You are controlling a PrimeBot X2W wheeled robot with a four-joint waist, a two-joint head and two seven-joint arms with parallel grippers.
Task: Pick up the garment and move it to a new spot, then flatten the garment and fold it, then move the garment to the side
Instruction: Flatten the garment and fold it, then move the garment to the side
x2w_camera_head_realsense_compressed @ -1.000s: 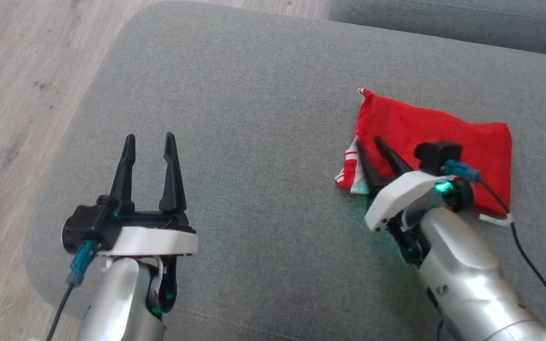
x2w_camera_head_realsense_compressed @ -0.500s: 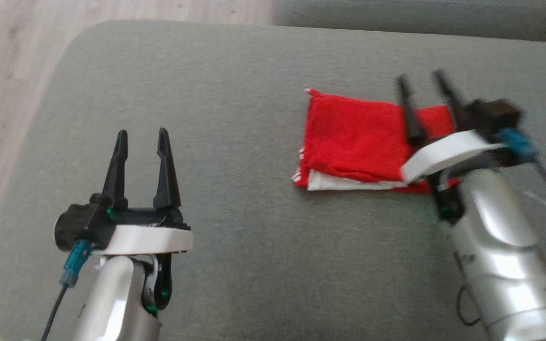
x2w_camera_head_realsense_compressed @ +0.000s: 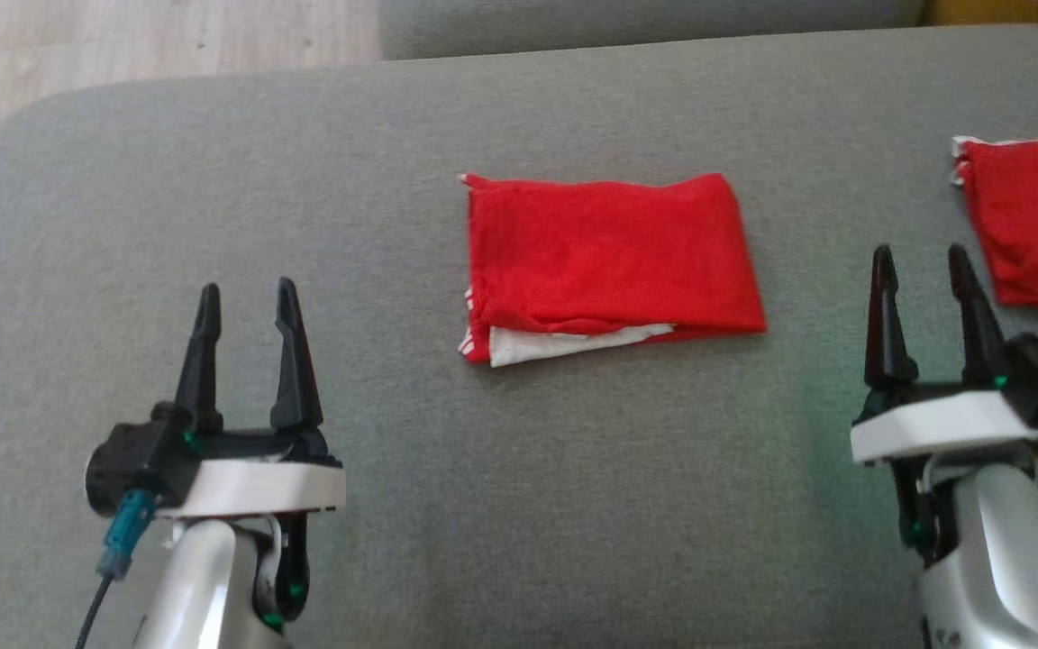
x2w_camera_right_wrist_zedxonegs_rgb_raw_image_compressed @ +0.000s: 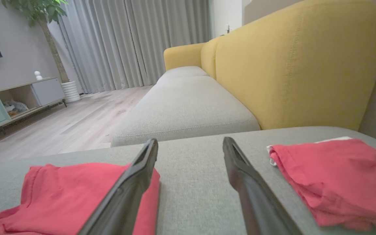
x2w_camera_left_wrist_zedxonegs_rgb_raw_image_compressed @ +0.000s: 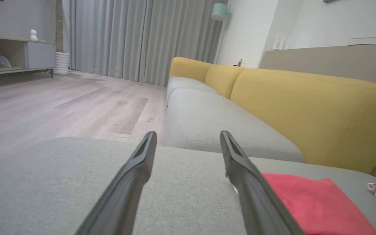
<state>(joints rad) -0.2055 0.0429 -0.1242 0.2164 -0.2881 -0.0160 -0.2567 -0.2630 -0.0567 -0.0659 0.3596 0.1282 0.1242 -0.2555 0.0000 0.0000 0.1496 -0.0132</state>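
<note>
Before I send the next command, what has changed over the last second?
The right gripper let go of the folded red garment and moved off to the right; it now stands open, clear of the cloth. The head camera swung right, bringing a second red garment into view. Unchanged: the left gripper open and empty, the folded garment lying on the grey cushion.

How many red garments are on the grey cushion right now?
2. The folded garment lies in the middle of the cushion; the second garment lies to its right, cut off by the head view's edge. More may lie out of frame.
</note>
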